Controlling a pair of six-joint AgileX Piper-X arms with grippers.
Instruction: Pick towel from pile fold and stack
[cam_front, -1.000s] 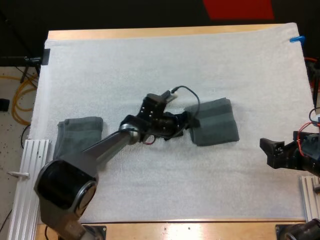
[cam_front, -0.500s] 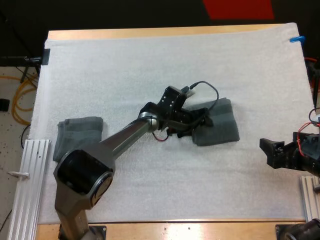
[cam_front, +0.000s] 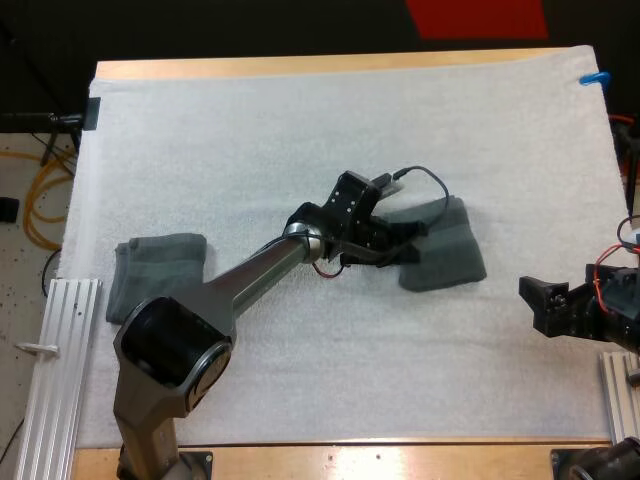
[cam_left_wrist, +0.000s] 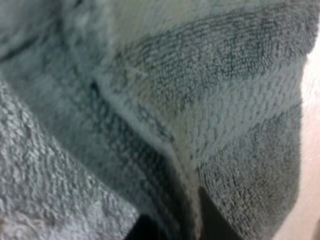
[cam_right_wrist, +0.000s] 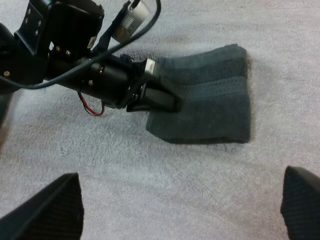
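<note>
My left fingers are clamped on the left edge of the folded towel; in the left wrist view a ridge of its cloth is pinched between them. The folded towel lies flat on the white mat, right of centre. My right fingers stand spread apart at the mat's right edge, clear of everything. A second towel lies at the mat's left edge, well apart

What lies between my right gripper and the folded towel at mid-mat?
Bare white mat, nothing on it; the right wrist view shows it, from the open right gripper to the folded towel.
</note>
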